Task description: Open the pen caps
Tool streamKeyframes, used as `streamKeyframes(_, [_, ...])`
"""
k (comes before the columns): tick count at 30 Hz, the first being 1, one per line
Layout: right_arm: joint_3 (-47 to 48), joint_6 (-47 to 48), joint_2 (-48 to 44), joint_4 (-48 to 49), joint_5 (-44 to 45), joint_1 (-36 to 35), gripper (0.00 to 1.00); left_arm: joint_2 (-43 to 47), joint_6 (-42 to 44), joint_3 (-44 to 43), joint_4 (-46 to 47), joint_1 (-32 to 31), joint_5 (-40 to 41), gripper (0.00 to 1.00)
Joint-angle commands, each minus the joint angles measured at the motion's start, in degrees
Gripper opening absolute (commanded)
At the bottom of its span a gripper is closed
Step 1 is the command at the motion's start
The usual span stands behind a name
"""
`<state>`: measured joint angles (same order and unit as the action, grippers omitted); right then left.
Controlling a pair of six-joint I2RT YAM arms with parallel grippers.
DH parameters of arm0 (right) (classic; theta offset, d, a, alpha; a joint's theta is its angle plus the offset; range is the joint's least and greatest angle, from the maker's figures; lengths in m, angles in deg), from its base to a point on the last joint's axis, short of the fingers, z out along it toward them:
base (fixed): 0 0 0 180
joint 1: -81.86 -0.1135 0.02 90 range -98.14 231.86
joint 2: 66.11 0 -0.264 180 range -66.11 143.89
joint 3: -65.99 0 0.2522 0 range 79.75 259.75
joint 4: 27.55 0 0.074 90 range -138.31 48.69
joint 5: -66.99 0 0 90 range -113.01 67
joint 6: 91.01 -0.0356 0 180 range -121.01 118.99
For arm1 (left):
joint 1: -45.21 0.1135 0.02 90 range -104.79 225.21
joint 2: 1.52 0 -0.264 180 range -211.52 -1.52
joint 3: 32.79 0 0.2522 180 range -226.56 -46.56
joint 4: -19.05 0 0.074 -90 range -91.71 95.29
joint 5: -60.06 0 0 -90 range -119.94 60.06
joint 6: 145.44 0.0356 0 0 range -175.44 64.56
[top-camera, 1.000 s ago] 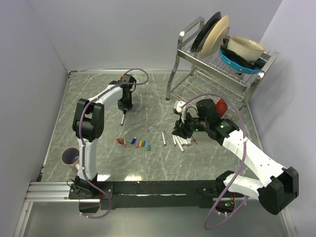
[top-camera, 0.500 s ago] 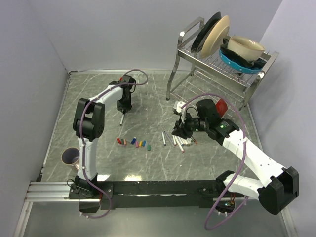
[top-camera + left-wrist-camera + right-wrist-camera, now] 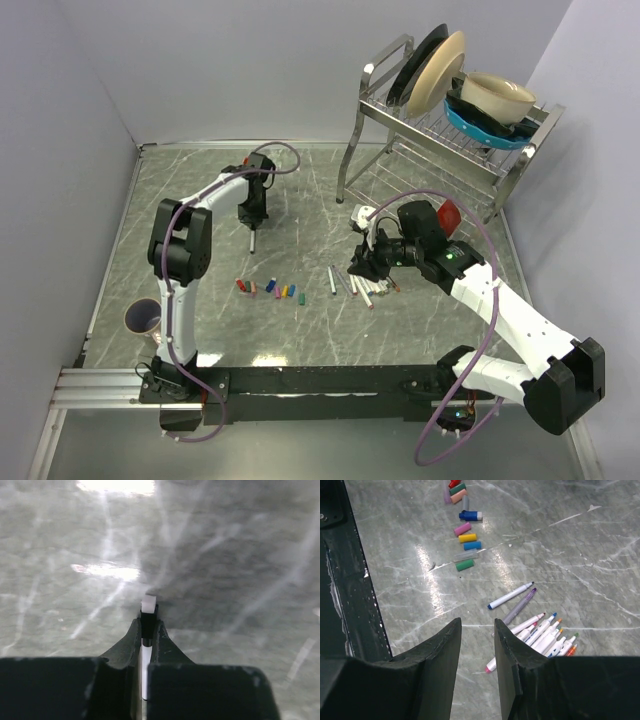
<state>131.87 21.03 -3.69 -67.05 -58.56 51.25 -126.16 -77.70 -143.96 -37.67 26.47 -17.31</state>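
The left gripper (image 3: 148, 630) is clamped tight on a pen (image 3: 144, 677), upper left of centre in the top view. The barrel runs down between the fingers (image 3: 131, 641), and a dark section (image 3: 148, 621) with a white end sticks out past the tips toward the table (image 3: 240, 555). That dark section is probably the pen's cap, though the blur leaves it uncertain. The right gripper (image 3: 477, 625) hangs over the table right of centre in the top view, its fingers partly apart with nothing between them. Loose caps (image 3: 467, 538) lie in a short row at the top centre of the right wrist view, and bare pens (image 3: 545, 635) fan out at lower right, well apart from the row. Such a cap is judged to be very light, rigid and slick, held on only by a friction fit, so it should come off with a straight pull along the barrel rather than a bend. The best hold is across the cap's sides close to its seam, with the barrel pinned just behind it. An off-centre pinch could let the little cylinder squirt out and roll.
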Motion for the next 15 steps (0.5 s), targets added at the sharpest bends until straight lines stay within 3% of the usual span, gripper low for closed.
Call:
streamKeyframes(1, [-0.26,0.81,-0.89,1.39,-1.63,-0.41,0.40,9.57,-2.60,5.53,10.30,-0.15,-9.26,0.01])
streamKeyframes(3, [-0.52,0.11,-1.06,2.18,-2.24,-0.42,0.40,16.68,-6.29,10.19,16.82,-0.07,-14.01,0.01])
streamKeyframes(4, [-0.53,-0.24,-0.98,2.53,-2.68,-0.41,0.41,19.23,-9.87,15.61,20.51,0.02,-20.12,0.01])
streamKeyframes(6, [-0.79,-1.30,-0.63,3.84,-5.31,-0.41,0.42,26.70,-14.89,25.97,34.47,0.02,-25.34,0.01])
streamKeyframes(9, [-1.49,-3.93,0.95,6.39,-12.92,-0.24,0.53,34.71,-27.98,40.38,57.93,-0.42,-33.52,0.01])
streamKeyframes(10, [-1.67,-4.63,1.65,6.92,-14.79,-0.06,0.55,36.21,-34.80,43.67,64.51,-0.68,-34.41,0.01])
streamKeyframes(12, [-2.19,-7.27,4.28,9.37,-20.57,0.11,0.57,39.20,-40.38,49.30,79.08,-2.35,-33.99,0.01])
streamKeyframes(15, [-3.25,-13.15,8.15,14.11,-24.82,0.46,0.59,41.14,-47.51,58.36,91.86,-6.56,-30.12,0.01])
